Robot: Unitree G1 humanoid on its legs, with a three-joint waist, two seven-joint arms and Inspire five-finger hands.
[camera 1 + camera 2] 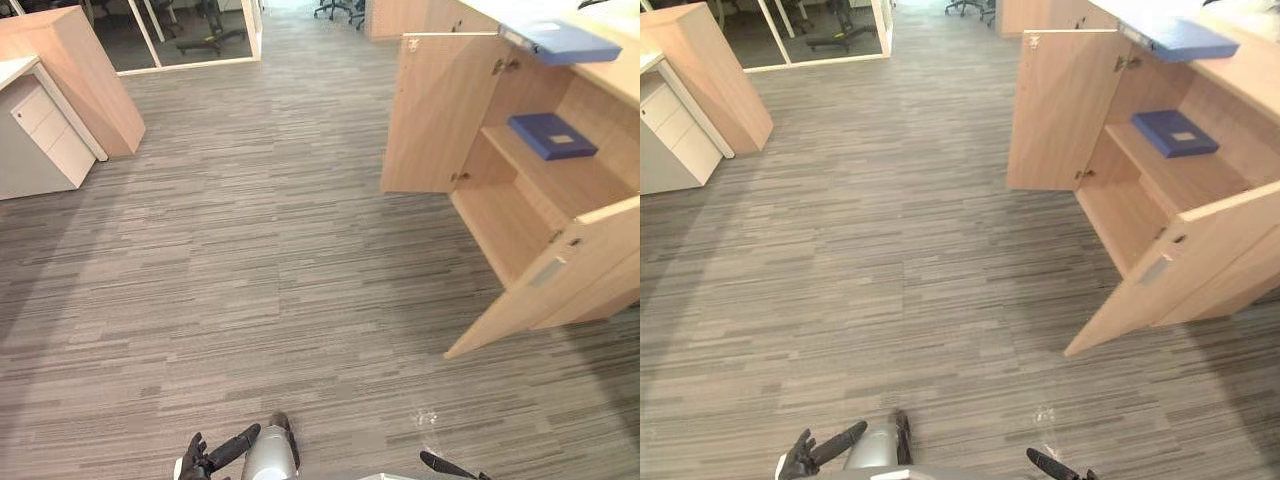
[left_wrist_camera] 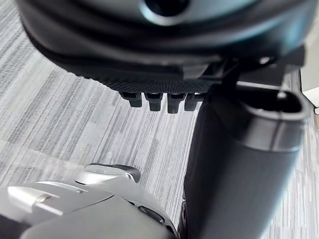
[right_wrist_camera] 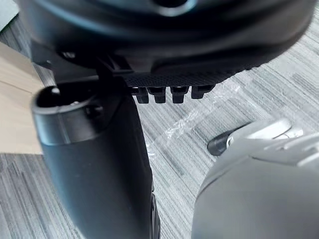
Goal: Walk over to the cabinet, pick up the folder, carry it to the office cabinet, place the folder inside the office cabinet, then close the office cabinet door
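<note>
The dark left hand [image 1: 215,453] and the dark right hand [image 1: 445,465] are hanging low over the grey striped carpet [image 1: 250,250], each with its fingers lying straight and relaxed, gripping nothing. A flat dark-blue folder [image 1: 552,135] is lying on the upper shelf inside the light wooden office cabinet [image 1: 575,190], whose two doors are standing wide open. A paler blue folder [image 1: 565,40] is resting on the cabinet's top, jutting over its front edge, and both folders are sitting well apart from the hands.
</note>
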